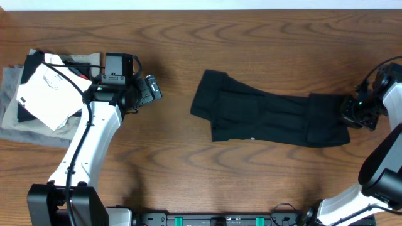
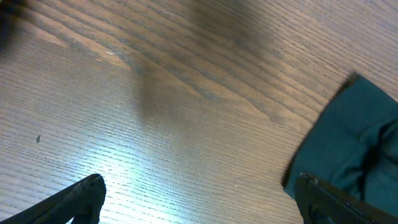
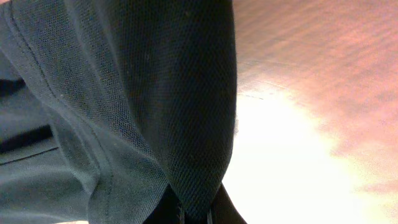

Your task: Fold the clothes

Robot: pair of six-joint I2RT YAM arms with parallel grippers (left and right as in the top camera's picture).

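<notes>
Pinching the right end of the shirt (image 1: 270, 117), the right gripper (image 3: 193, 214) is clenched, fingertips nearly buried in cloth. The shirt lies bunched lengthwise, right of centre on the table (image 1: 176, 37). The left gripper (image 2: 199, 208) hangs spread wide over bare wood left of it, fingers cropped.

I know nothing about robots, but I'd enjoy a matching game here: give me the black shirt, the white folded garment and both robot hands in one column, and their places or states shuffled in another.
1. soft black T-shirt
2. white folded garment
3. left hand
4. right hand

A. shut, pinching cloth
B. open above bare wooden table
C. stretched in a long strip, centre-right
D. atop a grey folded garment, far left

Pairs: 1-C, 2-D, 3-B, 4-A.
</notes>
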